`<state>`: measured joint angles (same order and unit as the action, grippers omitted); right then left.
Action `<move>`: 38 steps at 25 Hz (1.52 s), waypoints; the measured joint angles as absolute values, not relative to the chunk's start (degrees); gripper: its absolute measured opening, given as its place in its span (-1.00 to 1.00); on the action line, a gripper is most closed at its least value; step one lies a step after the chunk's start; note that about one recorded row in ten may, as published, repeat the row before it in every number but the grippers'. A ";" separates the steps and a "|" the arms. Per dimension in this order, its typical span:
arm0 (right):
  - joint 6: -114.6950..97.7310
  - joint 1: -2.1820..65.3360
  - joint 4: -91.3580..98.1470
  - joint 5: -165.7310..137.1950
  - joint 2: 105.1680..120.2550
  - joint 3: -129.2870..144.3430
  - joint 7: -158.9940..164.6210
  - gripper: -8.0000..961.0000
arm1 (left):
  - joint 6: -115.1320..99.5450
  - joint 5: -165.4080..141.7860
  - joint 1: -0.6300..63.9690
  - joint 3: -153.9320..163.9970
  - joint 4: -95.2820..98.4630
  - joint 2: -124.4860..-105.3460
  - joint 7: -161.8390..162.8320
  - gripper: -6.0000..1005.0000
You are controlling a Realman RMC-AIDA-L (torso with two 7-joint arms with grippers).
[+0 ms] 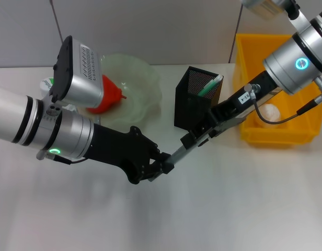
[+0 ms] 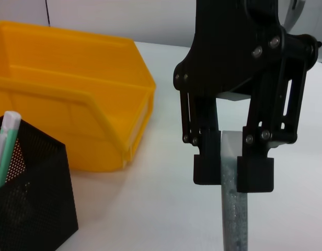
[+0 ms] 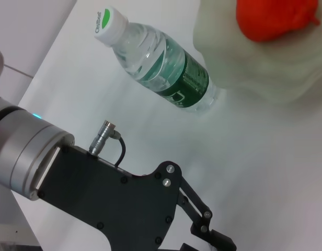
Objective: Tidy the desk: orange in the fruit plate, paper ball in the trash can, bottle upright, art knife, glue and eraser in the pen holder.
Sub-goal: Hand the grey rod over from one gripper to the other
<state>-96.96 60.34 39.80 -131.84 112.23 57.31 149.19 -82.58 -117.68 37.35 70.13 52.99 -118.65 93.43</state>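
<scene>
The art knife, a grey metal bar, hangs above the table in front of the pen holder. My left gripper is shut on its near end and my right gripper is closing on its far end. A green-and-white stick pokes out of the holder. The orange lies in the fruit plate. The paper ball sits in the yellow trash can. The bottle appears upright beside the plate. The eraser is out of view.
The trash can stands close beside the pen holder at the back right. My left arm crosses the table's left side and covers most of the bottle. Bare white table lies in front.
</scene>
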 joint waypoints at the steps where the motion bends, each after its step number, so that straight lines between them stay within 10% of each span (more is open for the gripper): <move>1: -96.88 60.34 39.69 -131.84 112.23 57.31 149.16 -0.15 | -82.58 -117.68 37.35 70.13 52.99 -118.65 93.43 -0.69; 38: -94.79 60.41 40.10 -132.37 112.98 58.14 148.35 -0.49 | -81.66 -117.69 37.50 69.96 53.41 -118.65 93.58 -0.67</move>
